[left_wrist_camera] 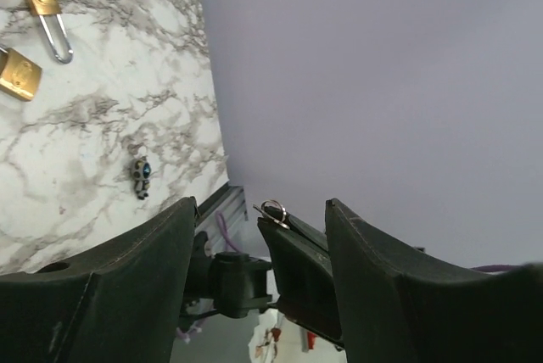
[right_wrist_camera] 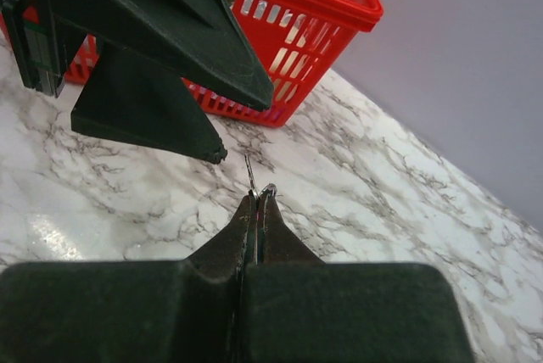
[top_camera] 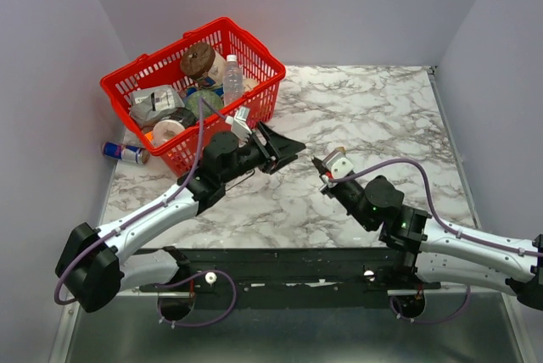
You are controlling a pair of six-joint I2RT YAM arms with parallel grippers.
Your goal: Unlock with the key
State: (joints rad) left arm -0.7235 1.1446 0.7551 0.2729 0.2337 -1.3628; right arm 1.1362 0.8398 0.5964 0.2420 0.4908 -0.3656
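Note:
My right gripper [right_wrist_camera: 259, 198] is shut on the key [right_wrist_camera: 251, 178]. A thin metal blade and a small ring stick out past its tips, and the head is hidden between the fingers. In the left wrist view the same ring [left_wrist_camera: 273, 209] shows on the right gripper's tips, which stand between the spread fingers of my left gripper [left_wrist_camera: 260, 203]. The left gripper [top_camera: 288, 153] is open and holds nothing. From above, the two grippers meet tip to tip over the middle of the table, with the right gripper [top_camera: 322, 170] pointing left. A brass padlock [left_wrist_camera: 47, 15] with a silver shackle lies on the marble.
A second brass padlock [left_wrist_camera: 17, 75] lies by the first, and a small dark object [left_wrist_camera: 141, 176] lies nearer the table edge. At the back left stands a red basket [top_camera: 254, 83] with bottles and packets in it. A can [top_camera: 123, 153] lies beside the basket.

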